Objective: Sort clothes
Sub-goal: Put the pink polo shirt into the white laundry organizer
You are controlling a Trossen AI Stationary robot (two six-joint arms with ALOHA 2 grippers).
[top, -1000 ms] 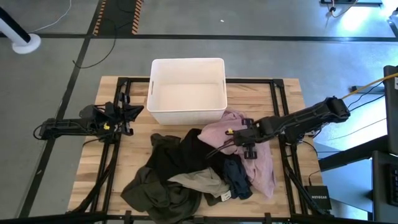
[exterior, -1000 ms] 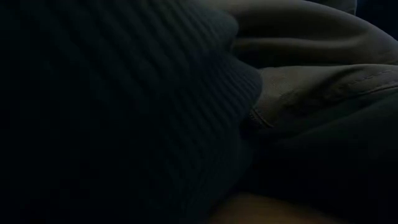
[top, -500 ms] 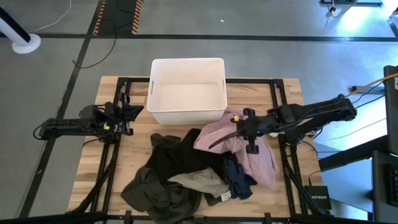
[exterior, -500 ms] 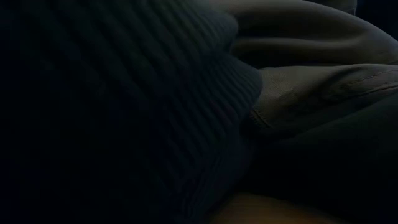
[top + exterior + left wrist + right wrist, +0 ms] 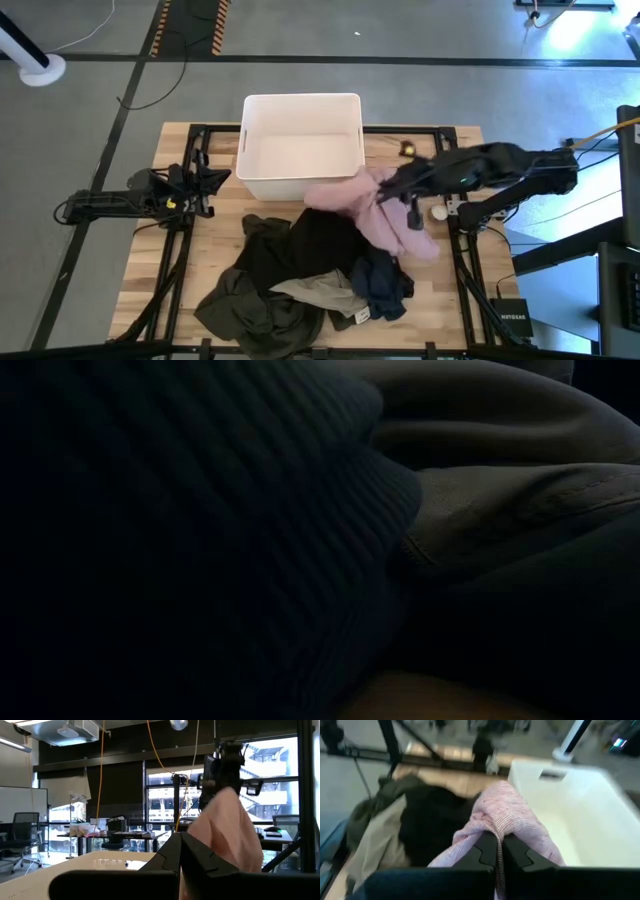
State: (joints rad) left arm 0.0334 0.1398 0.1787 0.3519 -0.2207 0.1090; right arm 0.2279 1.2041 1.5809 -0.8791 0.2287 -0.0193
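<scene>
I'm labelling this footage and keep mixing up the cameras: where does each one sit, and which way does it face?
High view: above the table, facing straight down; both arms, white bin, clothes pile.
Low view: table height, lens blocked by dark fabric; no arm visible.
Left wrist view: on the parked left arm, left pincer shut, facing across to the lifted pink garment.
Right wrist view: on the right arm, right pincer shut on the pink garment, facing the bin.
Shared: high and both wrist views show the pink garment.

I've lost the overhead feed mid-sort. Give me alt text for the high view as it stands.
The right tool, shut on the pale pink garment, holds it lifted beside the white bin. Black, navy, olive-green and beige clothes lie heaped on the wooden table. The left tool rests shut at the table's left edge.
</scene>
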